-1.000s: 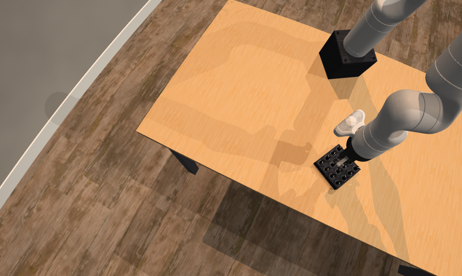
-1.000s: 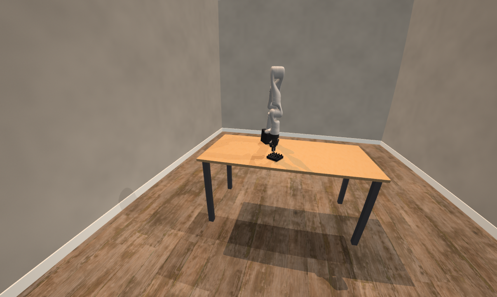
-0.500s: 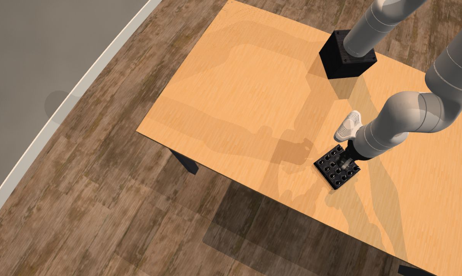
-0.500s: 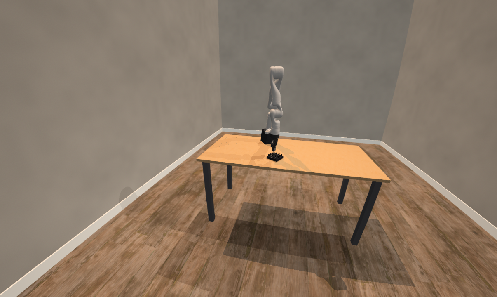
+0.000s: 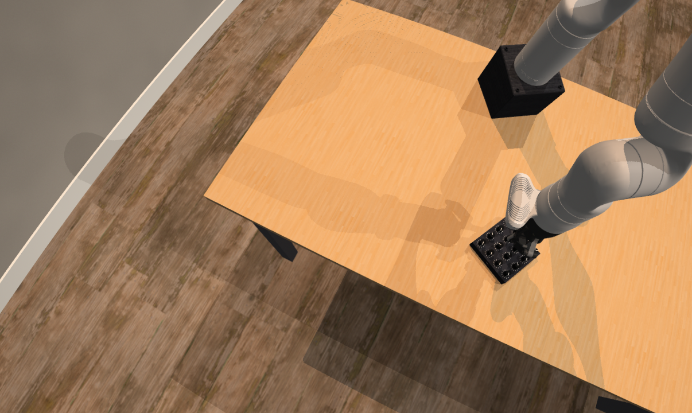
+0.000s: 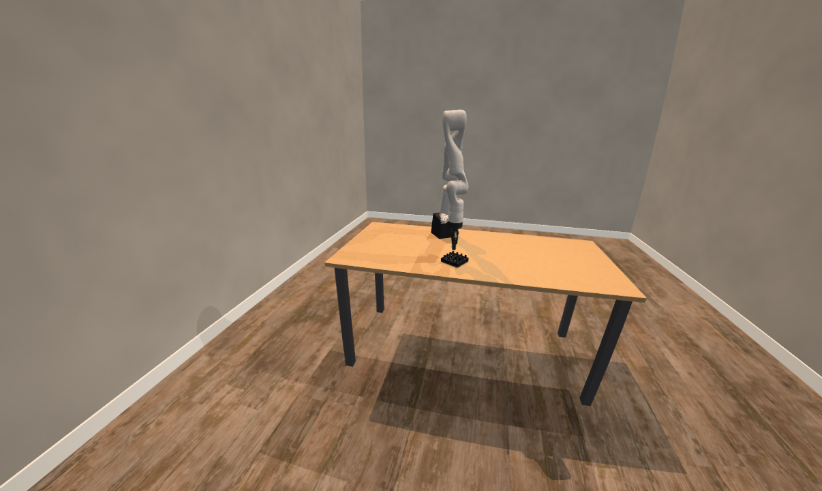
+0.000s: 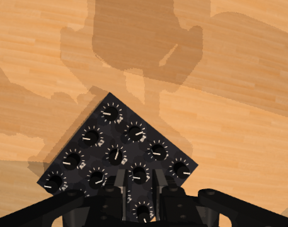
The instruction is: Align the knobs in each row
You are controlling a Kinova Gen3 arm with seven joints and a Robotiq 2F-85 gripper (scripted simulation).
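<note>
The black knob box [image 5: 486,263] [image 6: 455,264] [image 7: 113,135] stands on the table under my gripper [image 5: 522,243] [image 6: 454,246] [image 7: 140,181]. The gripper is partly open with nothing held; its fingertips hang above the box, on either side of knob C3 [image 7: 138,174] in the wrist view. There, lines on A4 [image 7: 111,113], A3 [image 7: 91,137], A2 [image 7: 72,161] and A1 [image 7: 55,182] point left. B4 [image 7: 135,133] and B2 [image 7: 96,179] point right, B3 [image 7: 115,156] up. C4 [image 7: 158,152] and C3 point left, D4 [image 7: 181,170] right, D2 [image 7: 143,211] down. Fingers hide other knobs.
The box stands near the front edge of the wooden table [image 5: 389,215] [image 6: 536,262]. The black arm base [image 5: 510,97] [image 6: 439,226] stands toward the table's back edge. The arm [image 5: 605,169] [image 6: 455,161] reaches over the table, and its shadows fall around the box.
</note>
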